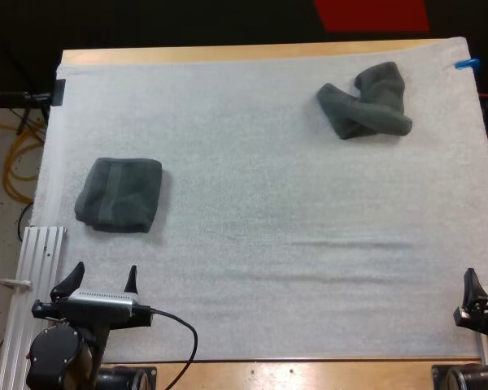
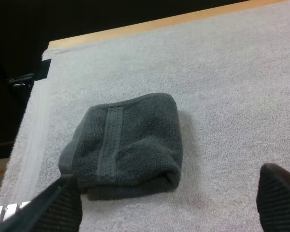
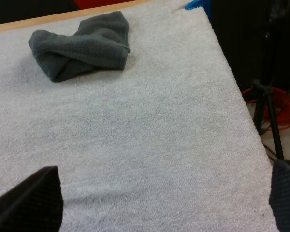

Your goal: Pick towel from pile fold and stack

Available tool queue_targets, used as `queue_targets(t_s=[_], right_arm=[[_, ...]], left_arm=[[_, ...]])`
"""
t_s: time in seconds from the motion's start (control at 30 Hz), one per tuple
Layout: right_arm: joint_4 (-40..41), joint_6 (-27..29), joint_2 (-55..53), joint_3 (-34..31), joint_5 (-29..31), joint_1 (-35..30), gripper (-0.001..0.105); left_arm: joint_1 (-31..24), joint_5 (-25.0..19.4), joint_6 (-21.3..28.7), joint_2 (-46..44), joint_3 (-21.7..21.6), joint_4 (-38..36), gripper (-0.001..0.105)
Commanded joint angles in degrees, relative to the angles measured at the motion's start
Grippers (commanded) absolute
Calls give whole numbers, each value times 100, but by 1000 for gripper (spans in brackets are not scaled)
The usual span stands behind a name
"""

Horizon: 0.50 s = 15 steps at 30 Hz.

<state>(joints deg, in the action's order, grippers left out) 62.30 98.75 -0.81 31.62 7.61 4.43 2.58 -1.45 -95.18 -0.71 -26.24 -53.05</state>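
Observation:
A folded dark grey-green towel (image 1: pixel 119 194) lies on the left part of the white mat (image 1: pixel 260 219). A crumpled towel (image 1: pixel 366 102) of the same colour lies at the far right of the mat. My left gripper (image 1: pixel 98 281) hovers open near the mat's front left edge, a short way in front of the folded towel (image 2: pixel 125 145), with nothing between its fingers (image 2: pixel 58 208). My right gripper (image 1: pixel 481 294) sits at the mat's front right corner, open and empty, its fingers (image 3: pixel 31 203) wide apart. The crumpled towel (image 3: pixel 79 46) lies well beyond it.
A ribbed metal rail (image 1: pixel 37 276) runs along the mat's left front edge. The wooden table edge (image 1: pixel 252 52) borders the far side. Cables and a stand (image 3: pixel 268 111) are on the floor off the mat's right side.

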Motion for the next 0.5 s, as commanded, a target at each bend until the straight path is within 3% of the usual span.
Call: queue_targets(t_s=[0.0,0.27,0.47], right_arm=[[-74,2,-221,-6,27,-26,84],[-74,2,-221,-6,27,-26,84],[-112,217,-193,-6,-142,-26,84]], left_arm=[[-6,-11,-35,-792,-12,74,71],[-6,-11,-35,-792,-12,74,71],[-6,367,-35,-792,-209,-78,71]])
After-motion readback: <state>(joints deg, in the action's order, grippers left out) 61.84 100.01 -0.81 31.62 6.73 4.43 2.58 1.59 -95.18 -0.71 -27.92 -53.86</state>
